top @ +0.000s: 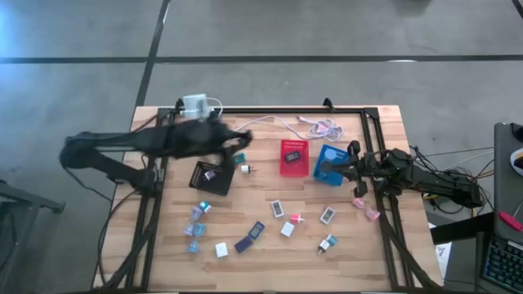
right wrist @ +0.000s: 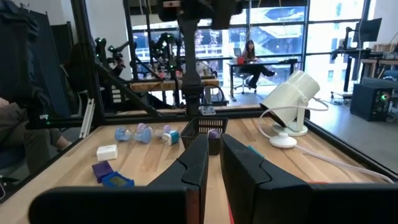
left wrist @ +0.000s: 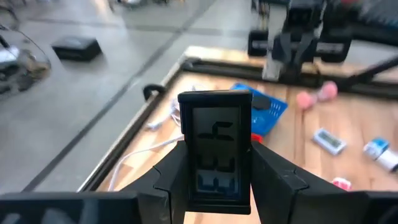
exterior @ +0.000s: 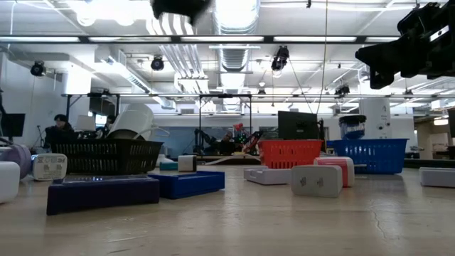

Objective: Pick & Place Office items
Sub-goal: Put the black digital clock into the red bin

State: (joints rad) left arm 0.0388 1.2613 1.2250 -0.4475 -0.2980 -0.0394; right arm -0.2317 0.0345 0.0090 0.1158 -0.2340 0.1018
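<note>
My left gripper (top: 243, 141) hovers high between the black tray (top: 211, 177) and the red tray (top: 292, 158), shut on a small black rectangular item with a display (left wrist: 214, 155). My right gripper (top: 321, 170) hangs shut over the blue tray (top: 331, 163); its fingers (right wrist: 198, 163) hold nothing. Several tiny office items lie flat on the wood, among them a white one (top: 221, 250), a purple one (top: 243, 243) and pink ones (top: 372, 214). A black piece (top: 292, 149) lies in the red tray. Another piece (top: 211, 174) lies in the black tray. My left gripper pinches the black display item between its two fingers (left wrist: 171, 177), one on each long side edge (left wrist: 184, 162). The fingers run along the item and come from the table's left. The item is lifted clear of the table, its display facing the wrist camera.
A white cylinder (top: 196, 104) stands at the far edge, and its white cable (top: 315, 125) trails toward the far right. A black frame (top: 384, 163) borders the table. In the low view the three trays stand in a row: black (exterior: 106, 156), red (exterior: 290, 153), blue (exterior: 366, 155). People sit in the room beyond.
</note>
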